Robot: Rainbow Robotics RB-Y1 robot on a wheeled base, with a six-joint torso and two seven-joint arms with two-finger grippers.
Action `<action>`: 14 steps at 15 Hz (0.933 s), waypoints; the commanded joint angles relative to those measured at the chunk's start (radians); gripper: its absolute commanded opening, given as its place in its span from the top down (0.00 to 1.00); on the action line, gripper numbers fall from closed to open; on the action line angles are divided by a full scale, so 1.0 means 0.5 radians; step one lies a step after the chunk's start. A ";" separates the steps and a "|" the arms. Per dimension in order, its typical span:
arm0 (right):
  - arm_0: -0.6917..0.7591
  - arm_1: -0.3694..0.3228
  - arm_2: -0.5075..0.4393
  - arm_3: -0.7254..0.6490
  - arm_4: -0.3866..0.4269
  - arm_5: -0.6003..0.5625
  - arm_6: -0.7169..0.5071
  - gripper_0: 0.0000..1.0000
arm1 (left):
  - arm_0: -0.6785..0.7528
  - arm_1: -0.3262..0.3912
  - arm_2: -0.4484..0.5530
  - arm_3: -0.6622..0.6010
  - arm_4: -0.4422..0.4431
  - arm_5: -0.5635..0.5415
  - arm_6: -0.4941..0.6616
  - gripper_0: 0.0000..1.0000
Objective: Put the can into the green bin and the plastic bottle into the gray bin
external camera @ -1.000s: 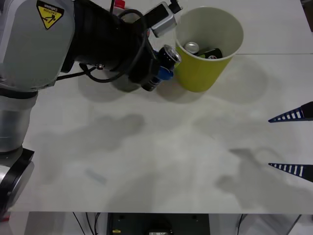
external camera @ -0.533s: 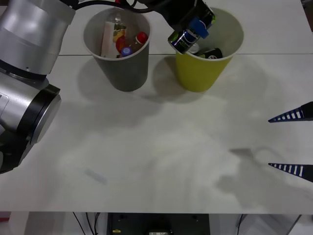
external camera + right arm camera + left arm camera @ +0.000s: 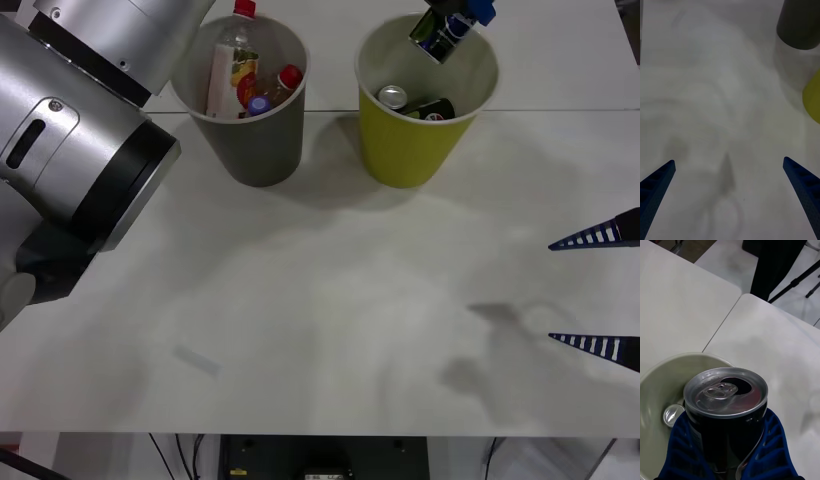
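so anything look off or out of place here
One small oddity: the can held by the left gripper above the green bin is already opened, its tab hole gaping, so leftover liquid could drip. No spill shows. The gray bin holds bottles; the right gripper waits open over the table.

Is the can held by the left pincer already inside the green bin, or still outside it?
Still outside: the can hangs tilted above the green bin rim, gripped by the left pincer.
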 commanded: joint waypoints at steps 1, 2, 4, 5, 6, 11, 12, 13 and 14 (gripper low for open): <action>0.000 0.000 0.000 0.000 0.000 0.000 0.000 0.00 | 0.006 0.000 -0.157 0.003 0.005 0.174 0.062 0.97; 0.000 0.000 0.000 0.000 0.000 0.000 0.000 0.00 | 0.006 0.000 -0.185 0.025 0.008 0.235 0.111 0.96; 0.000 0.000 0.000 0.000 0.000 0.000 0.000 0.00 | 0.006 0.000 -0.194 0.068 0.008 0.296 0.133 0.96; 0.000 0.000 0.000 0.000 0.000 0.000 0.000 0.00 | 0.006 0.000 -0.194 0.086 0.011 0.336 0.130 0.96; 0.000 0.000 0.000 0.000 0.000 0.000 0.000 0.00 | 0.006 0.000 -0.219 0.129 0.017 0.382 0.130 0.95; 0.000 0.000 0.000 0.000 0.000 0.000 0.000 0.00 | 0.009 0.000 -0.246 0.148 0.032 0.419 0.121 0.53; 0.000 0.000 0.000 0.000 0.000 0.000 0.000 0.00 | 0.006 0.000 -0.271 0.148 0.035 0.419 0.096 0.00; 0.000 0.000 0.000 0.000 0.000 0.000 0.000 0.00 | 0.009 0.000 -0.277 0.151 0.042 0.419 0.093 0.00; 0.000 0.000 0.000 0.000 0.000 0.000 0.000 0.00 | 0.009 0.000 -0.277 0.151 0.045 0.416 0.090 0.00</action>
